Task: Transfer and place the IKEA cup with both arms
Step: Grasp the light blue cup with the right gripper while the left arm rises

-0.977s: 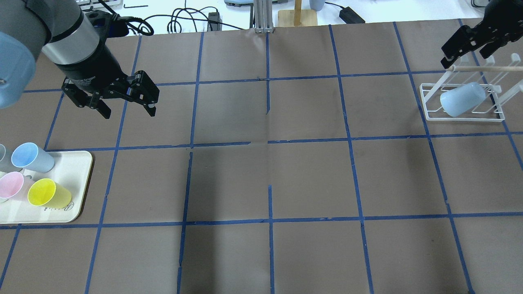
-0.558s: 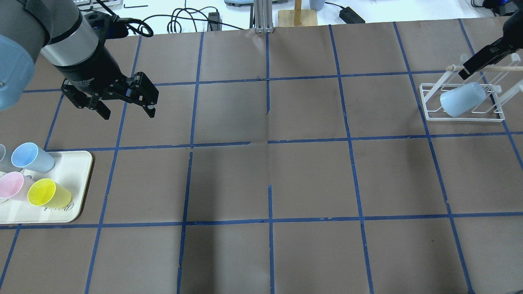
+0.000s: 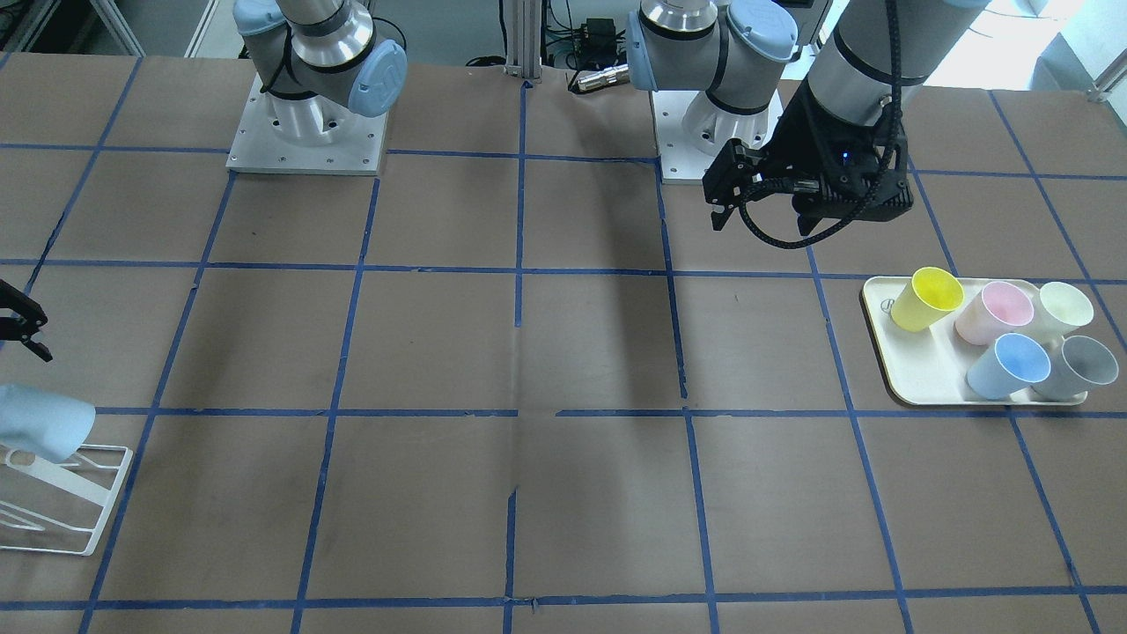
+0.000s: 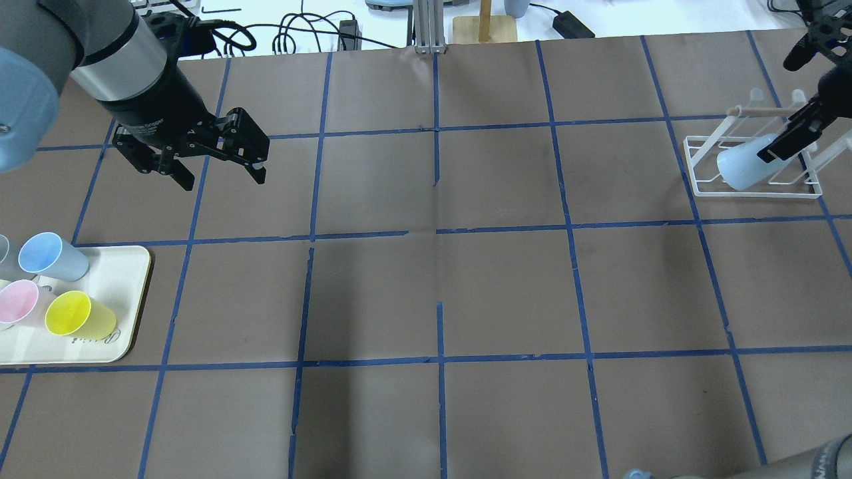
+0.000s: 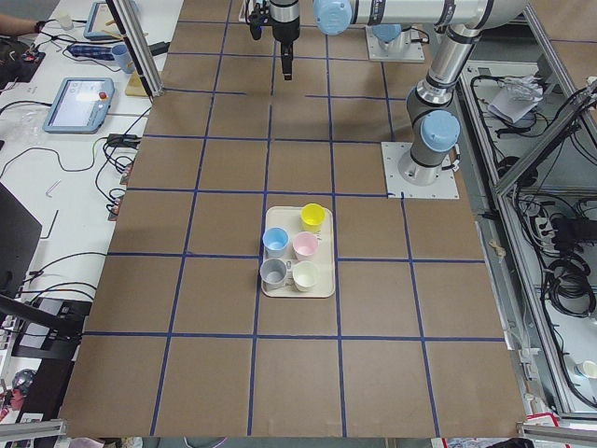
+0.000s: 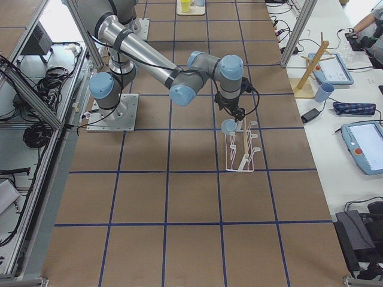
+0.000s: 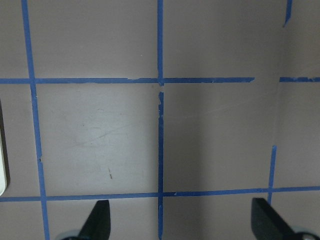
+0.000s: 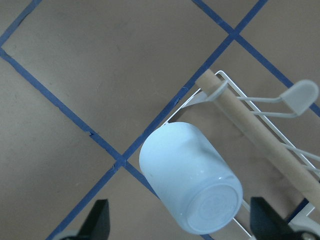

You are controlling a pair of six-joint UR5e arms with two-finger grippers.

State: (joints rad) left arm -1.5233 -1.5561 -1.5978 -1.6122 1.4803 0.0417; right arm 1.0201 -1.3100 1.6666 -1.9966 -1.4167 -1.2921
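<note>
The IKEA cup (image 4: 745,167) is pale sky-blue and rests tilted on a white wire rack (image 4: 752,193) at the far right, rim down on a peg. It also shows in the right wrist view (image 8: 190,185) and the front view (image 3: 40,423). My right gripper (image 8: 182,227) is open, above the cup and apart from it. One black finger (image 4: 792,136) overlaps the cup from overhead. My left gripper (image 4: 223,178) is open and empty above the table at the far left, beyond the tray. A second blue cup (image 4: 50,256) stands on the tray.
A cream tray (image 4: 126,293) at the left edge holds the yellow cup (image 4: 76,316), the pink cup (image 4: 20,303), and grey and cream cups (image 3: 1079,365). A wooden dowel (image 4: 765,112) tops the rack. Brown paper with a blue tape grid covers the table.
My right gripper has moved from beyond the rack to over the cup. My left gripper has shifted slightly right. The cup has stayed on the rack.
</note>
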